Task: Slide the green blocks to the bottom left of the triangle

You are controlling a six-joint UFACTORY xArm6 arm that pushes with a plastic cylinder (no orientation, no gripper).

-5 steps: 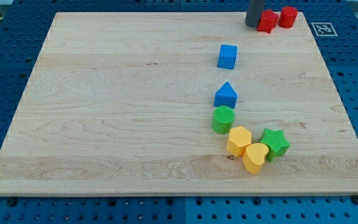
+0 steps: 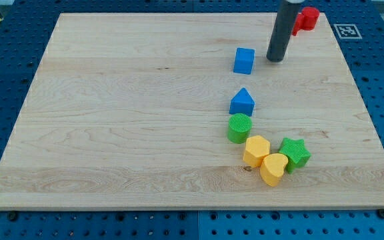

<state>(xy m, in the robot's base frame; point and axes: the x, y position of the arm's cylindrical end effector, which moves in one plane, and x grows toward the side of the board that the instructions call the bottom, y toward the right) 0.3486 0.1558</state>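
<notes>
A green cylinder stands just below the blue triangle block, touching or nearly touching it. A green star lies lower right, against a yellow heart. A yellow hexagon sits between the cylinder and the heart. My tip is near the view's top, just right of the blue cube, well above both green blocks.
Two red blocks sit at the top right corner of the wooden board, partly hidden behind my rod. A marker tag lies off the board's top right. Blue pegboard surrounds the board.
My tip has moved down the view from beside the red blocks to beside the blue cube. No block has moved.
</notes>
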